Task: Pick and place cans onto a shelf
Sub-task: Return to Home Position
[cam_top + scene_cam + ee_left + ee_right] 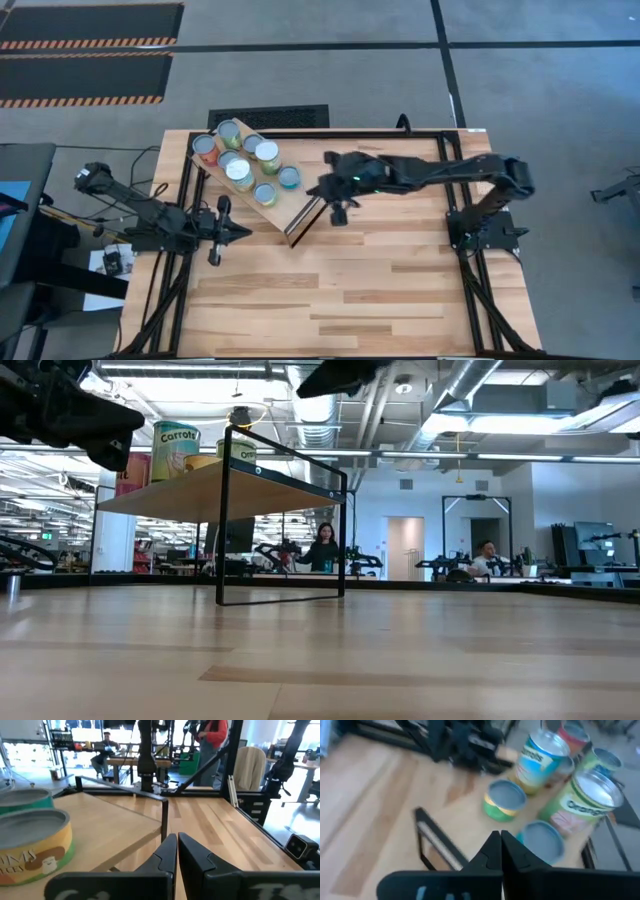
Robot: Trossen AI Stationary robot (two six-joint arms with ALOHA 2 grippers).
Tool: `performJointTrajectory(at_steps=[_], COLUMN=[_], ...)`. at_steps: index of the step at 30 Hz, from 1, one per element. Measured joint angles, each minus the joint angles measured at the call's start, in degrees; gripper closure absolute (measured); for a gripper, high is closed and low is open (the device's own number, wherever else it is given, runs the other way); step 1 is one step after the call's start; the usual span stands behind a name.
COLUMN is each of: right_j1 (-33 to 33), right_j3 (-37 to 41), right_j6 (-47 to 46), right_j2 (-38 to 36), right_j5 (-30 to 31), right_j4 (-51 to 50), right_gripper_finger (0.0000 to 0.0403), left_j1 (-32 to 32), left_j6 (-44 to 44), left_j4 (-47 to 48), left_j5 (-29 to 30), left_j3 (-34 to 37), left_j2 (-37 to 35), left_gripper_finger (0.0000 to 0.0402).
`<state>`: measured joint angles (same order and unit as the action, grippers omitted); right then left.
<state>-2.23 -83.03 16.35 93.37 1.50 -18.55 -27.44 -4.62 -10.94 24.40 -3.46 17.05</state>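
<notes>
Several cans (pixel 238 172) stand upright on their bases on the light wooden shelf (pixel 283 207), which stands on the table at the far left. In the right wrist view a low yellow-green can (pixel 505 800), a low blue can (pixel 542 840) and a taller blue-and-white can (pixel 540 755) show among them. My right gripper (pixel 314 190) hangs shut above the shelf's dark-edged right end, holding nothing. My left gripper (pixel 245 234) waits shut and level just near of the shelf, with two cans (pixel 30 840) beside it in its wrist view.
The shelf's black frame legs (pixel 225 530) stand on the planked tabletop (pixel 360 290). The near and right parts of the tabletop lie bare. A black frame (pixel 440 135) runs along the table's far and side edges. People sit in the room beyond.
</notes>
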Motion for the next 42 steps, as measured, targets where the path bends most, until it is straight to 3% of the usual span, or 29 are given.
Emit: performJointTrajectory(at_steps=[9, 16, 24, 32, 38, 40, 42], right_j1=[-0.01, -0.03, -0.16, -2.85, -3.10, -3.70, -4.51], right_j3=[30.37, 45.24, 56.28, 69.29, 75.91, 77.16, 77.64], right_j6=[-2.19, -3.01, -3.10, -6.27, -5.93, -5.98, -6.15], right_j2=[-18.00, -32.43, -48.86, -69.36, -86.84, -92.81, -93.32], right_j5=[-4.42, -4.77, -5.14, -8.59, -8.70, -8.68, -8.74], right_j4=[26.26, 33.42, 33.31, 31.81, 27.04, 23.70, 22.93], right_gripper_finger=[0.0399, 0.0400, 0.0399, 0.0399, 0.0395, 0.0395, 0.0397], left_j1=[2.66, 11.59, 24.49, 35.36, 37.27, 37.28, 37.19], left_j6=[3.08, 4.38, 3.93, 4.21, 2.70, 2.21, 2.27], left_j4=[0.01, 2.42, 5.95, 7.08, 6.72, 8.21, 6.87], left_j5=[-0.17, -10.50, -24.39, -34.57, -36.76, -33.93, -33.12], left_j3=[0.00, -0.02, -0.02, -0.02, 2.84, 2.82, 2.82], left_j2=[-5.80, -10.60, -12.74, -12.74, -13.73, -14.71, -15.07], left_gripper_finger=[0.0401, 0.0401, 0.0401, 0.0401, 0.0401, 0.0401, 0.0402])
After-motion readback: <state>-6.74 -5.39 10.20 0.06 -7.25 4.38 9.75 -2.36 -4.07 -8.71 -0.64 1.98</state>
